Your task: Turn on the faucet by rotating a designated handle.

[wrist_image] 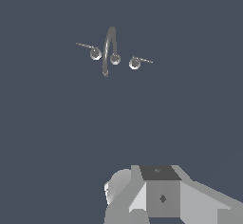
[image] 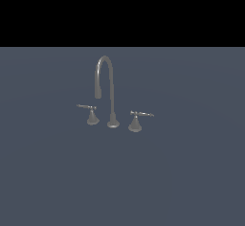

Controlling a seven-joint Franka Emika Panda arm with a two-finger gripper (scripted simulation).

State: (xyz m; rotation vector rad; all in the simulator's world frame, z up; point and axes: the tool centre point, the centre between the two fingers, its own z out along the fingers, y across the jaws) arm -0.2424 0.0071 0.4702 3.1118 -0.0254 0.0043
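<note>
The dull grey faucet [image: 113, 123] stands on the flat blue-grey surface, its tall gooseneck spout [image: 104, 64] arching toward the exterior view's left. The handle [image: 92, 117], the smaller cone-based lever, sits on the exterior view's left of the spout base, with its thin rod pointing left. In the wrist view the faucet [wrist_image: 115, 58] shows from above and far off, with the handle [wrist_image: 95, 53] beside it. No gripper fingers show in the exterior view.
A slightly larger cone-based handle [image: 135, 123] with a longer lever stands on the exterior view's right of the spout base; it also shows in the wrist view [wrist_image: 135, 63]. A grey blocky part of the arm [wrist_image: 161, 197] fills one edge of the wrist view.
</note>
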